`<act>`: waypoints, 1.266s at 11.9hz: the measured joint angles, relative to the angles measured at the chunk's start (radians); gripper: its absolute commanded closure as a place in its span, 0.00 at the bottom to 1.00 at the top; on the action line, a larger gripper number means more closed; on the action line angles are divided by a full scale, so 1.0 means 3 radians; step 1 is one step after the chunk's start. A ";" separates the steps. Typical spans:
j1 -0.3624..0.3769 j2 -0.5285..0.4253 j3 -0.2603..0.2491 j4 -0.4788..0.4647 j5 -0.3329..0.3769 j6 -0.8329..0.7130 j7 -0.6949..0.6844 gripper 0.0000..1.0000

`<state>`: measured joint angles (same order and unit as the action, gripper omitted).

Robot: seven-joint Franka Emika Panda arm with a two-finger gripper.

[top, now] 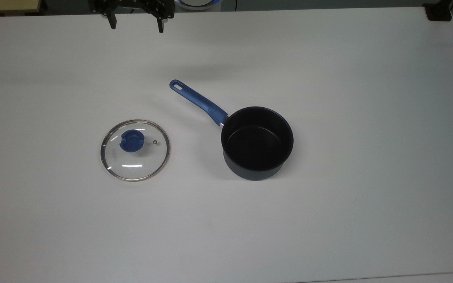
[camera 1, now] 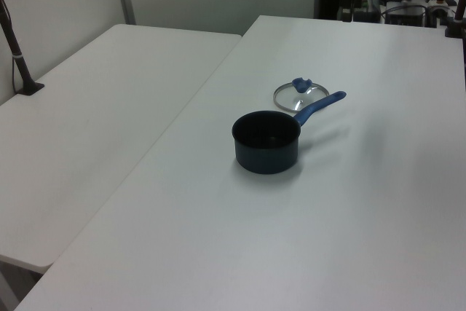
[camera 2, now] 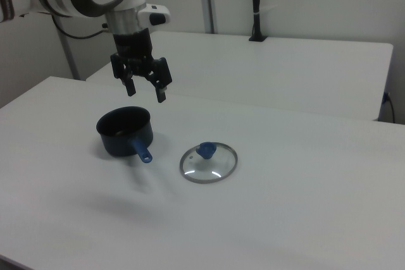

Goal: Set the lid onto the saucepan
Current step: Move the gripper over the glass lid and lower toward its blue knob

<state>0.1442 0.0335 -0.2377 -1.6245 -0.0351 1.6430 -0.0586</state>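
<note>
Progress: nothing done yet; the lid (top: pixel 135 150) lies flat on the table (top: pixel 328 220), apart from the saucepan (top: pixel 257 142); grasp, carry and seating all remain.
Hand: my hand (camera 2: pixel 145 90) hangs high, spread wide, empty.
Lid: below my hand, knob (camera 2: pixel 205 150) up; to its right in the right view.
Saucepan: upright, mouth open; long axis along its handle (top: pixel 199 101), pointing to the top view's upper left, back toward my hand.
</note>
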 measured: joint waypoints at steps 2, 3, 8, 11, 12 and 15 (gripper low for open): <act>0.0000 0.0000 -0.0001 0.0001 0.0000 0.0000 -0.0004 0.00; 0.0000 0.0000 -0.0001 0.0001 0.0000 0.0000 -0.0009 0.00; 0.0000 0.0102 -0.0001 -0.0003 0.0128 0.0266 -0.0011 0.00; -0.0029 0.0441 -0.0005 0.0053 0.0188 0.0657 -0.0010 0.00; -0.0071 0.0602 -0.0005 0.0069 0.0188 0.0850 -0.0010 0.00; -0.0199 0.1057 -0.0006 0.0173 0.0188 0.1212 -0.0017 0.00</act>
<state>0.0846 0.3505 -0.2396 -1.5727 0.0214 2.0065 -0.0638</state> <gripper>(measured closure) 0.000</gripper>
